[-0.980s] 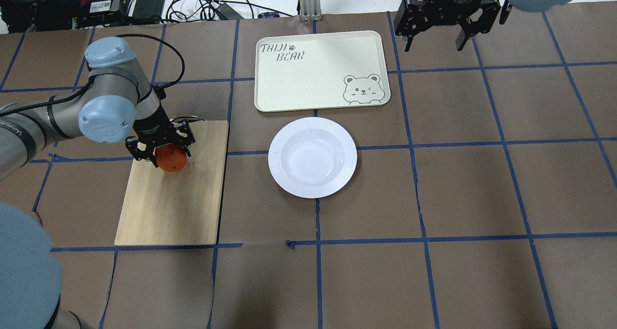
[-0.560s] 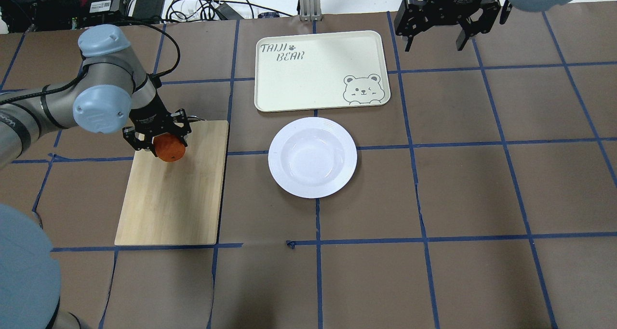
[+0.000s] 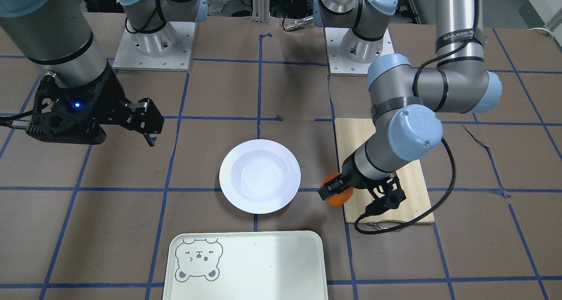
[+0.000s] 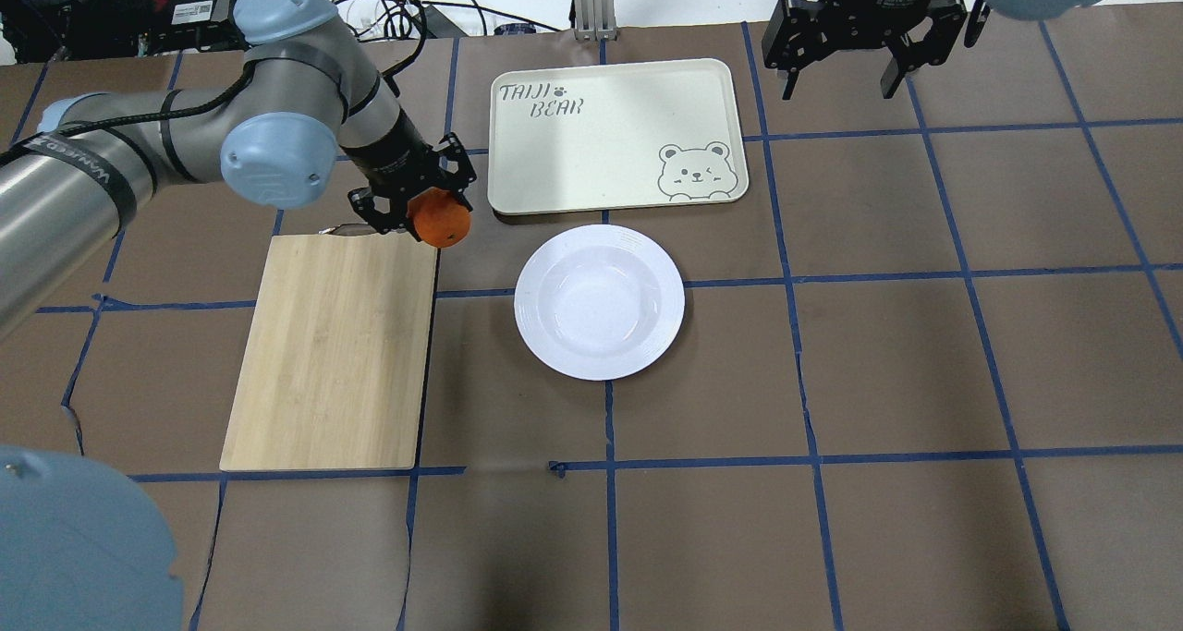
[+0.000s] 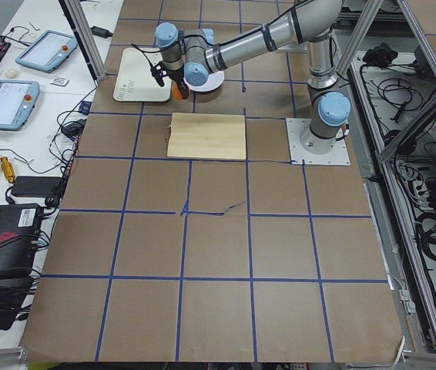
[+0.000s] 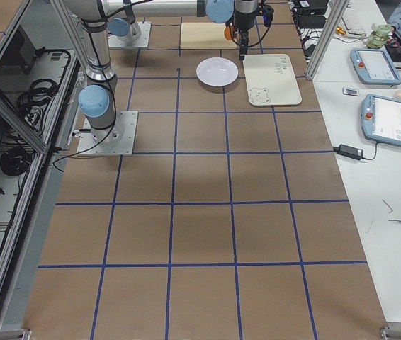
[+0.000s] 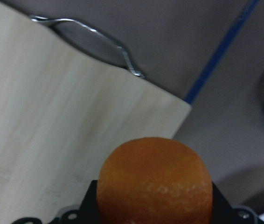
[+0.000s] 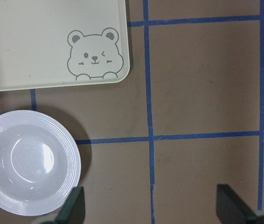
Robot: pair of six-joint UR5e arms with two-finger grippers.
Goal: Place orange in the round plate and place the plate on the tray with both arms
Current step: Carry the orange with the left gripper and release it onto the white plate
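A: Where is the small, round, bright-orange fruit at this moment?

B: The orange (image 4: 442, 220) is gripped between the 2 black left fingers (image 3: 330, 190), which are closed on it. It hangs over the brown paper-covered worktop (image 4: 832, 382), just past the far right corner of the pale bamboo cutting board (image 4: 333, 354) with the metal handle. I judge that it touches nothing below.

A: And the glossy white round plate?

B: The plate (image 4: 599, 241) lies flat and empty on the worktop, near the orange but apart from it. From the left fingers it lies toward the robot's right and a little back toward the robot's base. In the left wrist view only a sliver of its rim shows at the right edge.

A: So what does the coming move turn on?

B: In my judgement, on this direction. The left arm should carry the orange sideways to its right until it is over the sunken centre, and only then lower it and let go. The orange is round, so there is no long axis to mind, but it may roll if it is released over the wide rim.

A: And the other arm?

B: The black right fingers (image 8: 72, 205) are spread wide with nothing between them. They hover high up by the near right corner of the pale mint rectangular tray (image 4: 610, 160) with the grey bear drawing, not far from the plate. The left arm is clearly nearer.
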